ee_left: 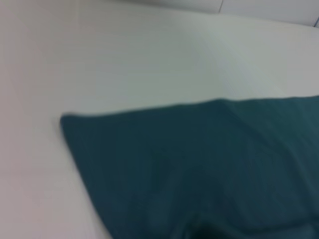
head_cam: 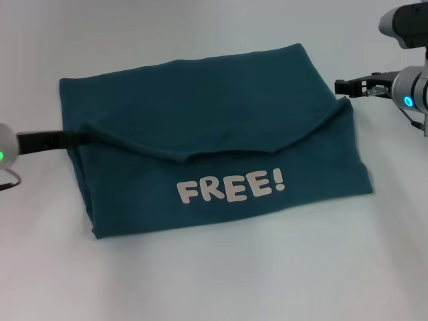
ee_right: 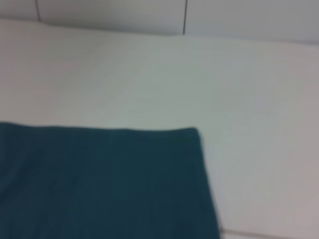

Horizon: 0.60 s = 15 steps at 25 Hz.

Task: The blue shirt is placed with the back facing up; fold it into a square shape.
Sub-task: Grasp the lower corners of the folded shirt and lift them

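Head view shows the blue shirt [head_cam: 214, 140] lying in the middle of the white desk [head_cam: 200, 281]. It is already folded into a wide, flat shape. The far part lies over the near part, and the fold edge sags in the middle like a smile. White "FREE!" letters [head_cam: 232, 186] show on the near part.

The left gripper [head_cam: 77, 138] is at the left side of the shirt, low down, right at the end of the fold edge. Its fingers look open, not closed on that edge of cloth, but they are dark and thin, so I am not fully sure. The right gripper [head_cam: 358, 86] is just off the right side of the shirt, near the far right corner. Its fingers are a little apart and hold nothing.

Things could go wrong from here, I think. The cloth is soft and floppy. If only the left side gets pulled, the top layer could slide and go crooked, and the shape would not be square. The saggy middle could bunch up into a wrinkle. If the right fingers grab too little cloth, the corner could slip out and drop. If they dig too deep, they could catch both layers and drag the whole shirt across the desk.
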{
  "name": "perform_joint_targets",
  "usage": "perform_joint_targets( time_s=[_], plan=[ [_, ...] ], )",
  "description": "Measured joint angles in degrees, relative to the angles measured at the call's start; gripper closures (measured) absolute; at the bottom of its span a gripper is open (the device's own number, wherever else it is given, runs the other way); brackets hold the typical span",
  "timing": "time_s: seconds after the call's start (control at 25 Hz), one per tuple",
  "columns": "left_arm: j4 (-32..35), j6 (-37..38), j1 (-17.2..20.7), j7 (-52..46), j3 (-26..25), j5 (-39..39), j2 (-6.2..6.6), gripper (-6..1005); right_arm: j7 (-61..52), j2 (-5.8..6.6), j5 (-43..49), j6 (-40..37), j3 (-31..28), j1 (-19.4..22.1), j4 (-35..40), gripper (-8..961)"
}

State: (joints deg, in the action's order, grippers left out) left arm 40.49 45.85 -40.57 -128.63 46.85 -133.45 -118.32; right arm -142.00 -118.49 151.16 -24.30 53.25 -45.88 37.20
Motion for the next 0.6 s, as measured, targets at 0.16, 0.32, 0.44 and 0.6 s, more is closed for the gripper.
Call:
perform_joint_targets(
  time_s=[0.16, 0.32, 0.44, 0.6],
  plan=[
    [9.9, 12.0, 4.3, -9.7, -0.1, -4.3, 0.55, 178, 0.0, 0.68, 0.0, -5.4, -0.2, 0.7, 2.2, 134],
    [20.4, 24.7, 9.1, -16.6, 0.0, -6.0, 0.27, 86, -0.6, 0.75, 0.0, -8.7, -0.4, 1.6, 4.6, 45],
    [24.0, 32.0, 10.9, -18.9, -0.2, -6.1, 0.29, 64, -0.7, 0.74, 0.0, -11.0, -0.5, 2.0, 6.3, 23],
    [22.7, 34.9, 11.1, -20.2, -0.2, -7.1, 0.3, 66, -0.6, 0.58, 0.0, -13.2, -0.2, 2.0, 7.8, 22]
  ],
)
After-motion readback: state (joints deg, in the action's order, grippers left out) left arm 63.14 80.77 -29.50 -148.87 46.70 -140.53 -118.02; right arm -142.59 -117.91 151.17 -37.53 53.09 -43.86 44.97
